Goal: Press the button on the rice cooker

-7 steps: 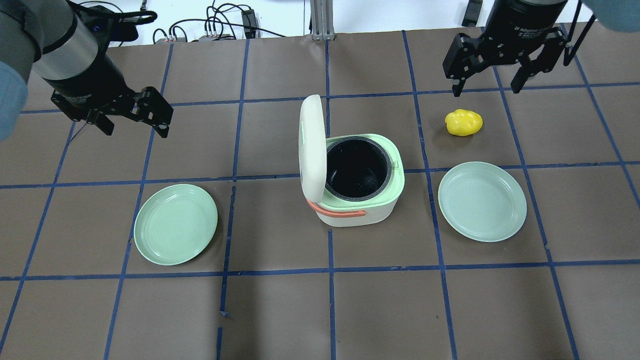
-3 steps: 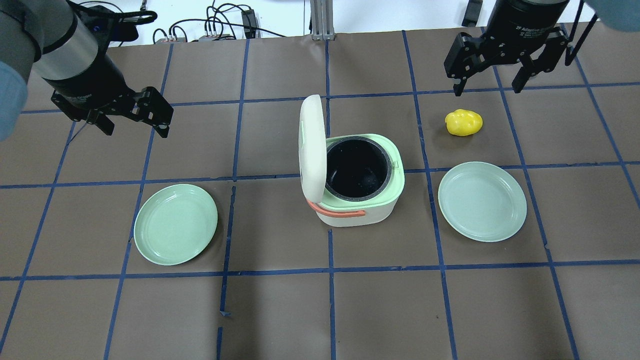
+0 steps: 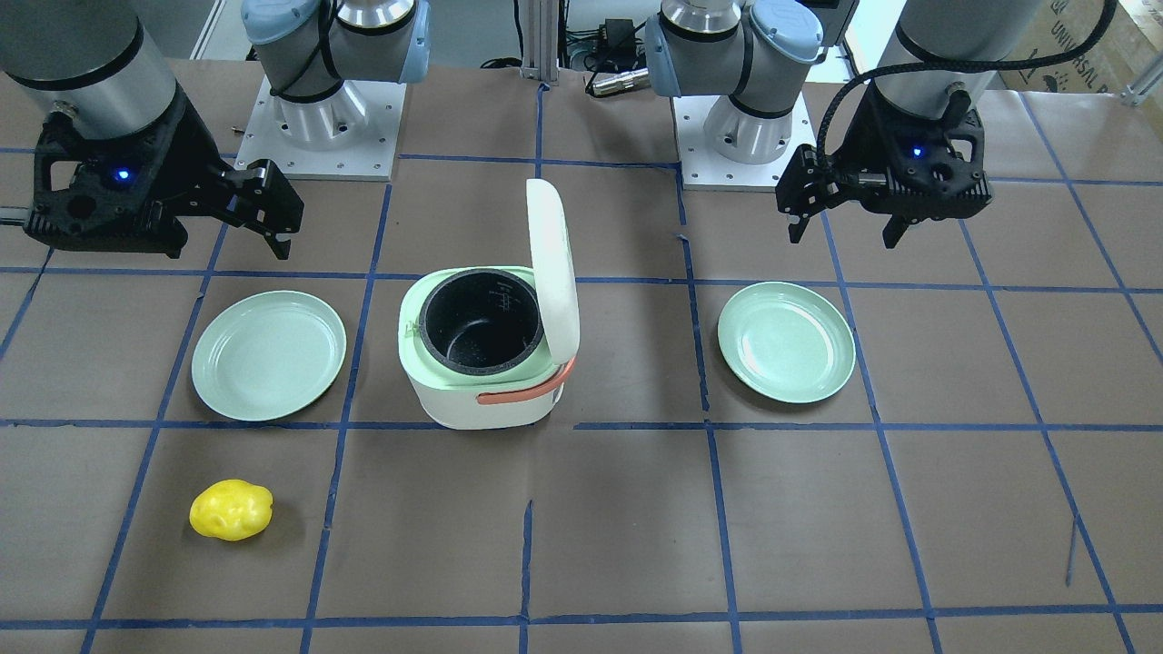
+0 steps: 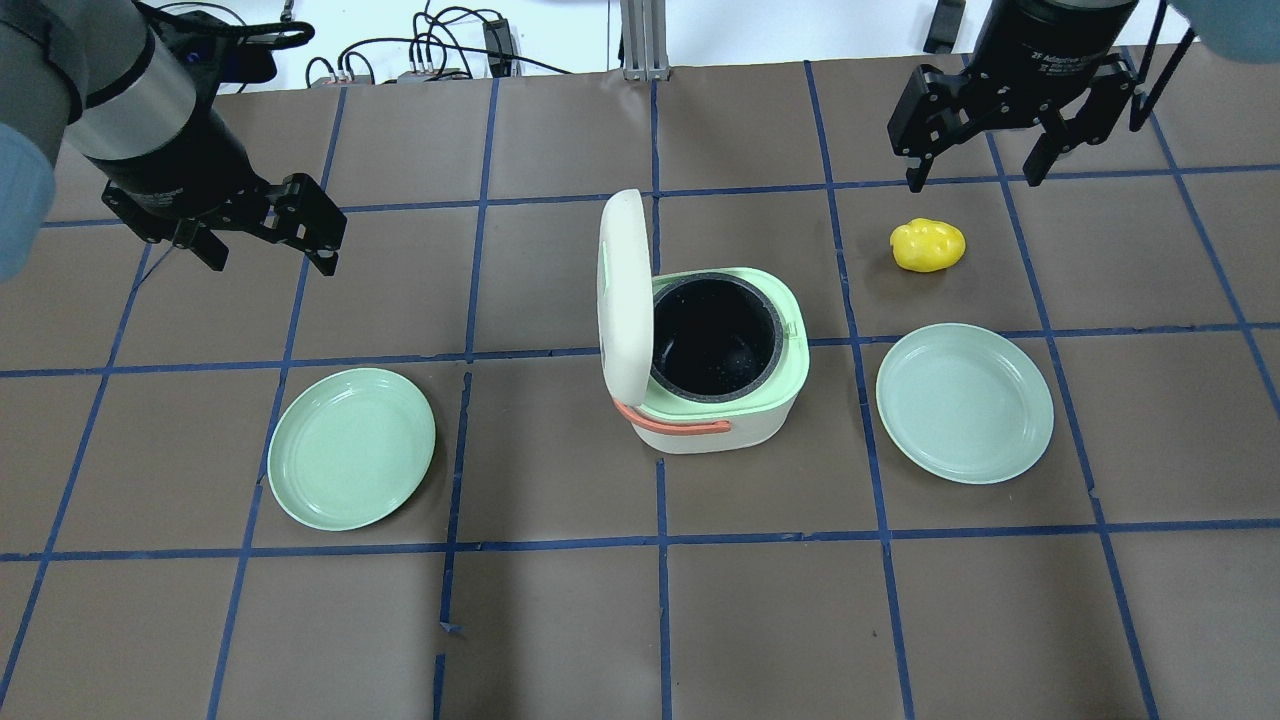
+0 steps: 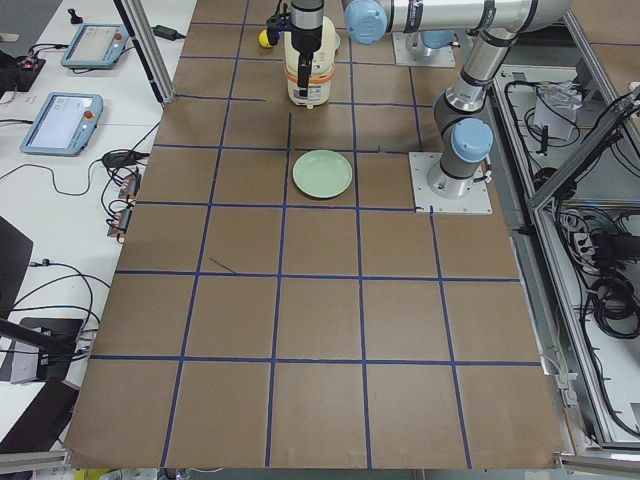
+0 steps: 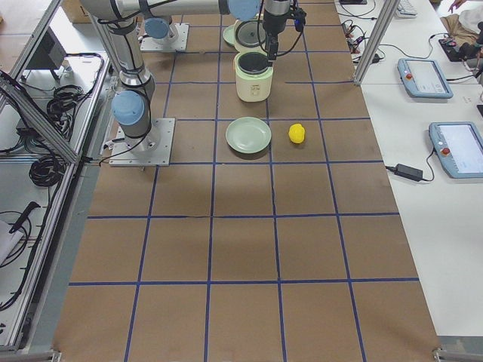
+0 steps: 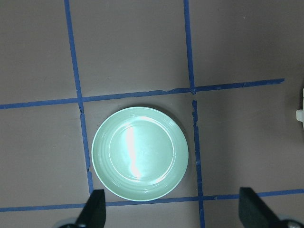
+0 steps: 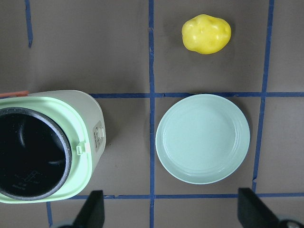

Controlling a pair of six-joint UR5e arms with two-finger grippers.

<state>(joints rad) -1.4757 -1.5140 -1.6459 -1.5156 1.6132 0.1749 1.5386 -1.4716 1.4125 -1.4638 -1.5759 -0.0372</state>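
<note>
The rice cooker (image 4: 745,415) stands at the table's middle, white with a pale green rim and an orange handle. Its lid (image 4: 625,290) stands upright and open, and the dark inner pot (image 4: 712,340) is empty. It also shows in the front view (image 3: 472,400) and the right wrist view (image 8: 85,123), where a small white tab (image 8: 81,148) sits on the rim. My left gripper (image 4: 270,255) is open and empty, well to the cooker's left and high above the table. My right gripper (image 4: 973,180) is open and empty, at the far right, beyond the yellow object.
A green plate (image 4: 351,448) lies left of the cooker, under my left wrist camera (image 7: 140,152). A second plate (image 4: 964,402) lies right of the cooker. A yellow potato-like object (image 4: 928,245) lies beyond that plate. Cables lie past the table's far edge.
My right gripper has stayed in place. The left arm, cooker, plates and yellow object have not moved.
</note>
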